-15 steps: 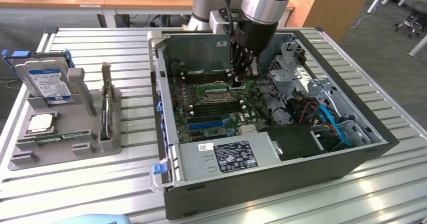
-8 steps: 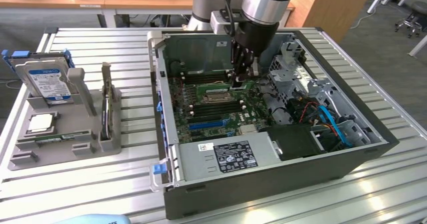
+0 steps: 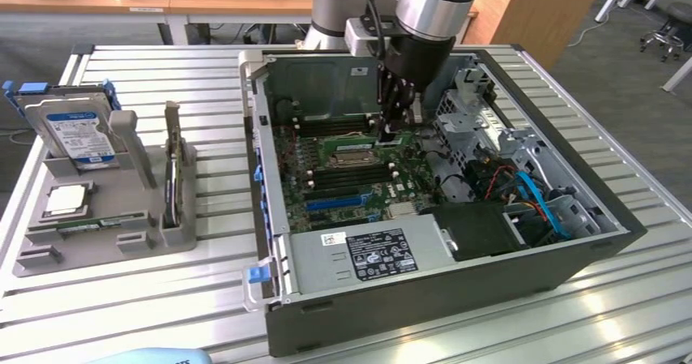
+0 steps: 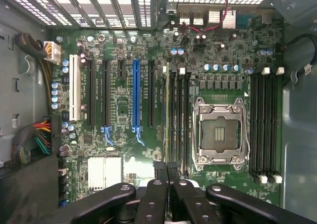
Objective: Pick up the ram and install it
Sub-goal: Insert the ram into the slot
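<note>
The pincer [image 3: 390,130] is down inside the open computer case [image 3: 433,287], jaws pinched narrow on the ram [image 4: 167,115]. The thin green stick stands edge-on between the fingertips [image 4: 159,177] and runs straight out ahead of them. Right beneath the pincer lie the black memory slots [image 4: 180,120] on the motherboard [image 3: 324,187]; whether the stick touches one, I can't tell. The processor socket [image 4: 218,135] sits just beside the pincer. The hard drive [image 3: 78,133] stands well apart, outside the case.
</note>
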### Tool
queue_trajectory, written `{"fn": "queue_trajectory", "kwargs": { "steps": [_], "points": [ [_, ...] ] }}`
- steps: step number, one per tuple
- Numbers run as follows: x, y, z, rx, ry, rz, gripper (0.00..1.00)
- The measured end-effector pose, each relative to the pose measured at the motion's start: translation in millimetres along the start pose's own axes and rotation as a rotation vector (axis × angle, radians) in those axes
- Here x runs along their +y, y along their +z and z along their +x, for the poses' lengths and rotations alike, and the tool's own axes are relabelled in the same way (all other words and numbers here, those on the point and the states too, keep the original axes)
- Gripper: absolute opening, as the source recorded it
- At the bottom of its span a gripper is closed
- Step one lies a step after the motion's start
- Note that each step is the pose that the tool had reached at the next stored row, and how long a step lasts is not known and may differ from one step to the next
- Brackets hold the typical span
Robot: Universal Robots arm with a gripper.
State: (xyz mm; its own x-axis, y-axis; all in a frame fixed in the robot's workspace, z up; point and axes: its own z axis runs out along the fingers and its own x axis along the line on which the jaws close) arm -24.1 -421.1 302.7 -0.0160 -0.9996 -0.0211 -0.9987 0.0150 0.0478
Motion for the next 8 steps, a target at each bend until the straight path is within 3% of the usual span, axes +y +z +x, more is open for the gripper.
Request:
{"fn": "queue_trajectory", "kwargs": {
  "steps": [8],
  "points": [
    [-0.1, 3.2, -2.5, 0.0003, 0.0, 0.0003, 0.12]
  ]
}}
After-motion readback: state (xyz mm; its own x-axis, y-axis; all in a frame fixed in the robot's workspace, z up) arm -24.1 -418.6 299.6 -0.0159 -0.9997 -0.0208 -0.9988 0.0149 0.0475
